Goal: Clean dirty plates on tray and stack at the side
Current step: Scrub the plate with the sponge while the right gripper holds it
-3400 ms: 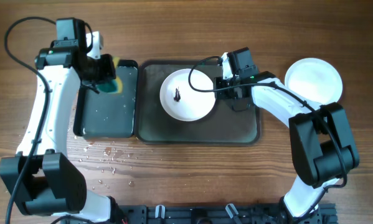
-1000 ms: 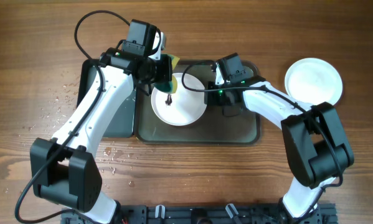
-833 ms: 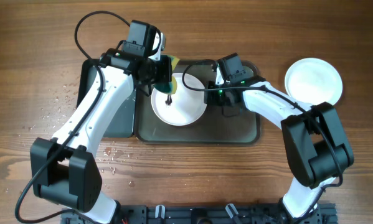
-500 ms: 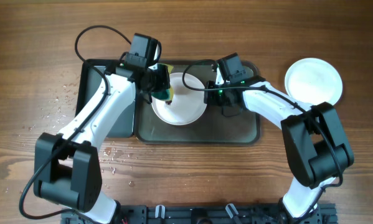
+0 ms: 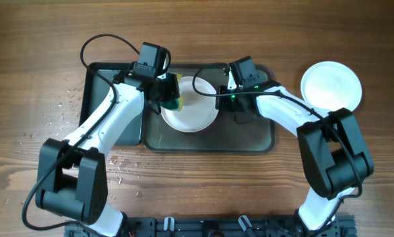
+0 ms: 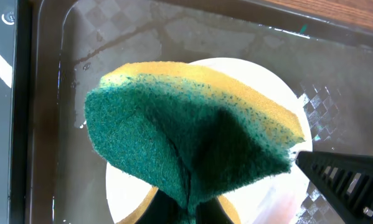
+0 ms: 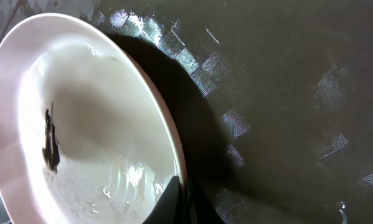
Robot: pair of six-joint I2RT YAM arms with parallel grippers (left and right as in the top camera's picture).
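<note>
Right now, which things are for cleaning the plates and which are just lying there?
For the job: dirty plate, grey tray, sponge, plate at the side.
Just lying about: narrow black tray, water drops.

Both arms reach inward, wrists bent down. The left gripper (image 5: 172,99) and right gripper (image 5: 223,95) face each other, jaws clamped.

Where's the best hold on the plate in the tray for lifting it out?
Pinch its right rim, coming from the right: the shallow plate offers only that thin raised lip, the right gripper is shut there, and the sponge covers its left side.
</note>
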